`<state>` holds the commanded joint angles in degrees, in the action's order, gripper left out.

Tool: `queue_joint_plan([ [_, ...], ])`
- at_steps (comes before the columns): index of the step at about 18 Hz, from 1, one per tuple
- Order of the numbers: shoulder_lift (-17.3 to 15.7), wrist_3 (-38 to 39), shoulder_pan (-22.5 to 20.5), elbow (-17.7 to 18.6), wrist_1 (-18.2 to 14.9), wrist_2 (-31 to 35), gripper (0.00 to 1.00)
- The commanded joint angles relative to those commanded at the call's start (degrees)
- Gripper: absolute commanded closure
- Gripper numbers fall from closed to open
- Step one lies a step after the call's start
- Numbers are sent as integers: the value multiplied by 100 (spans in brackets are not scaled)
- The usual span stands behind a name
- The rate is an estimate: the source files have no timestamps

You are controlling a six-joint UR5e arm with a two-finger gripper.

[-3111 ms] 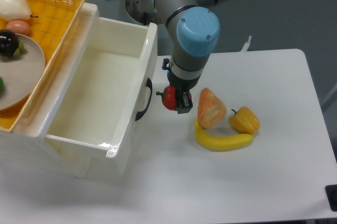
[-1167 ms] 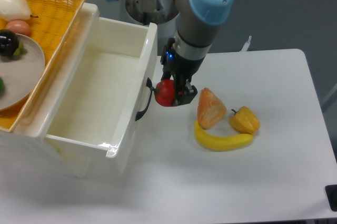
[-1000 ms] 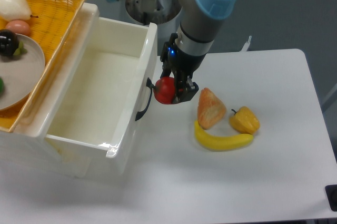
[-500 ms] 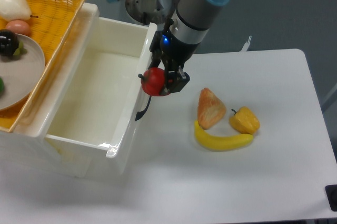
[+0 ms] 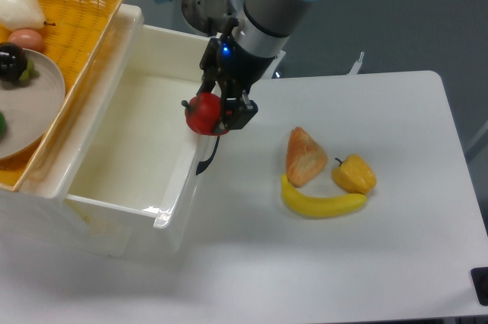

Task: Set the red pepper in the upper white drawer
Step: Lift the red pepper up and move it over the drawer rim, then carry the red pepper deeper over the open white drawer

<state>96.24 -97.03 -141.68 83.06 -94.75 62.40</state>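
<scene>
No text, label, brand, number or sign could be read anywhere in the view.

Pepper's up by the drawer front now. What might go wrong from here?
The red pepper hangs over the upper white drawer's front panel, so releasing now might bounce it onto the table. Lowering the gripper here may strike that panel.
</scene>
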Motion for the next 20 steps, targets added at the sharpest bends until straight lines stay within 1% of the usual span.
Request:
queue_joint_plan([
  [11,-44,-9,457,44,0,79,33],
  [15,-70,-44,536,202,9,97,33],
  [20,-53,-35,686,369,9,325,32],
])
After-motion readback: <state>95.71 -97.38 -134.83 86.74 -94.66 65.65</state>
